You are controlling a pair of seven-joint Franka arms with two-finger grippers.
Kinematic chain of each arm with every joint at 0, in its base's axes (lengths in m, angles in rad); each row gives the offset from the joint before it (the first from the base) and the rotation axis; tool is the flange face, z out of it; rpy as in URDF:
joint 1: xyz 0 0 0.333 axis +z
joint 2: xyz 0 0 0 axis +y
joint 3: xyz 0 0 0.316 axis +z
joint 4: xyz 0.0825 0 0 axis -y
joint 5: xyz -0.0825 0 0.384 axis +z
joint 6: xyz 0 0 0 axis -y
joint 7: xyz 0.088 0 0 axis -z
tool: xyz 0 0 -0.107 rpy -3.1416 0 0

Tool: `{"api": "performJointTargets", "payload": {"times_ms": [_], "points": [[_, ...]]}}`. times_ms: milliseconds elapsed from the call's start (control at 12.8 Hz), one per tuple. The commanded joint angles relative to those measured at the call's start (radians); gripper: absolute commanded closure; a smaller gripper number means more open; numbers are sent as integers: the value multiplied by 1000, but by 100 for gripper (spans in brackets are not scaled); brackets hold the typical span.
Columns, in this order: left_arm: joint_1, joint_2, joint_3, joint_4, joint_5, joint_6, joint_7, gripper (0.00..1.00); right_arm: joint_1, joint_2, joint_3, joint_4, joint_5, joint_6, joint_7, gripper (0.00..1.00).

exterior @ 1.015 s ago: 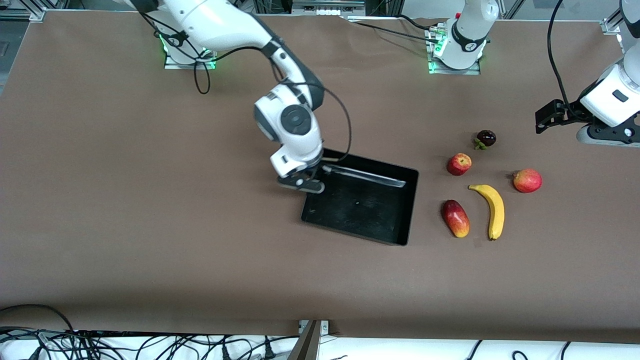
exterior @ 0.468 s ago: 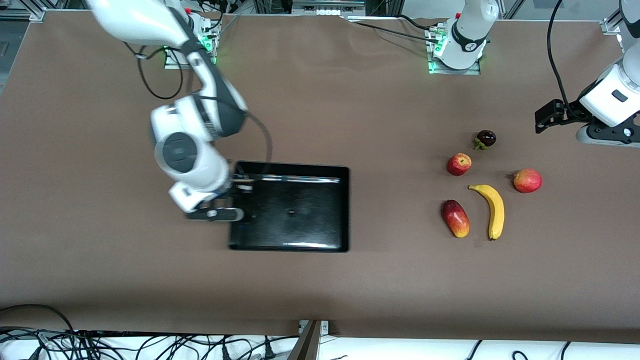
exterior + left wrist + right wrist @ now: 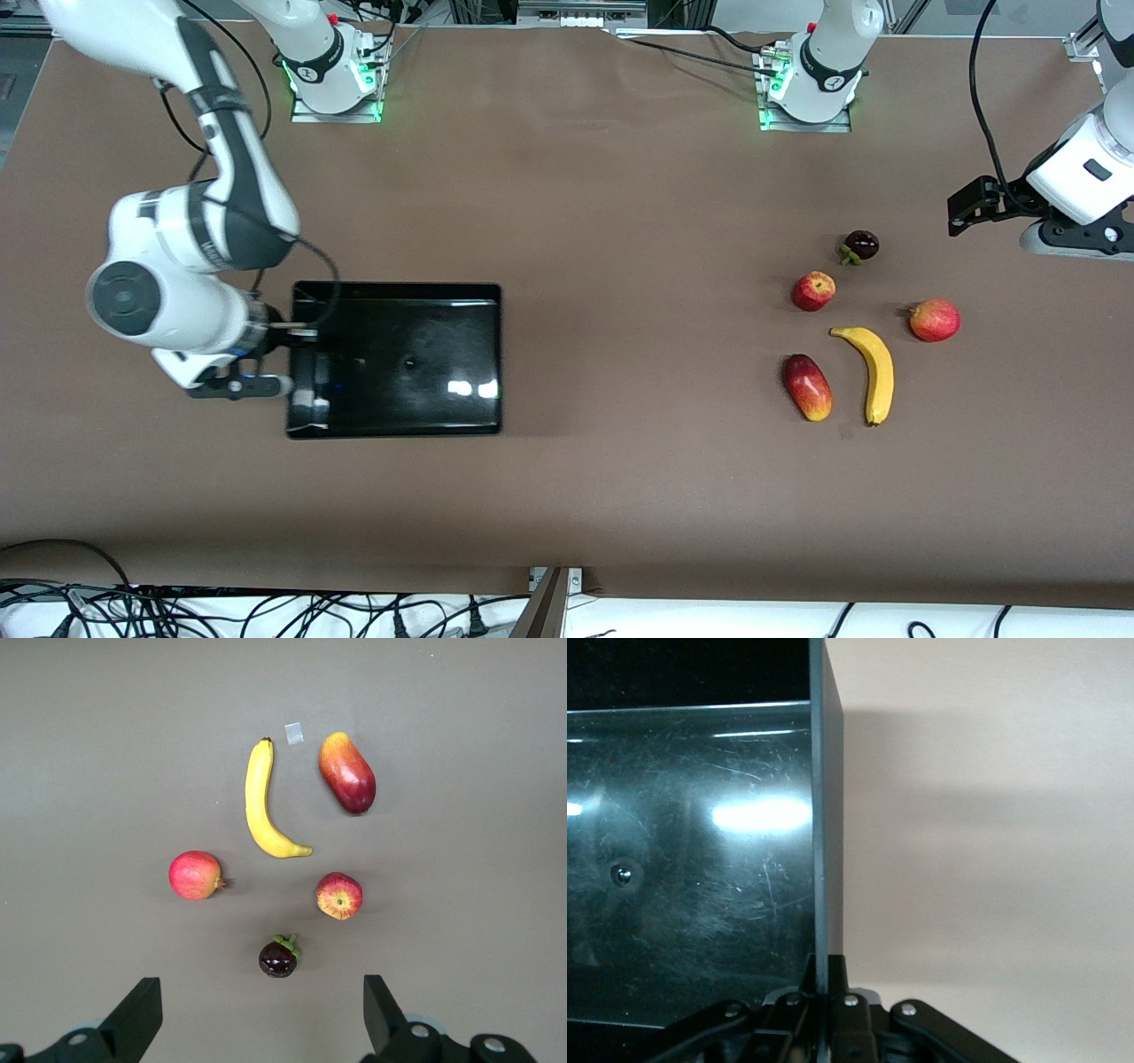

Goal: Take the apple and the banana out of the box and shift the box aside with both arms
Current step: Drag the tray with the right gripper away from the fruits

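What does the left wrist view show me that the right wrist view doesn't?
Only the left wrist view: the banana, the apple, a mango, a round red fruit and a small dark fruit lying apart on the bare table, with the left claw open over it near them.

Only the right wrist view: the black tray, with the right claw shut on its wall.

Both: the brown table, and no fruit in the tray.

tray (image 3: 399,359) toward right arm's end of table, fruits toward left arm's end, banana (image 3: 875,370) between mango (image 3: 807,386) and round fruit (image 3: 934,320), apple (image 3: 813,291) farther from camera
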Motion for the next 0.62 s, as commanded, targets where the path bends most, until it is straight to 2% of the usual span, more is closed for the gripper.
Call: {"api": "performJointTargets", "payload": {"times_ms": [0,546], "points": [[-2,-12,3,-8,-19,-7,12,0,-78,-50,9,-159,21,151,-132,100],[-2,-12,3,-8,-19,-8,12,0,-107,-43,6,-255,23,225,-156,100]]}}
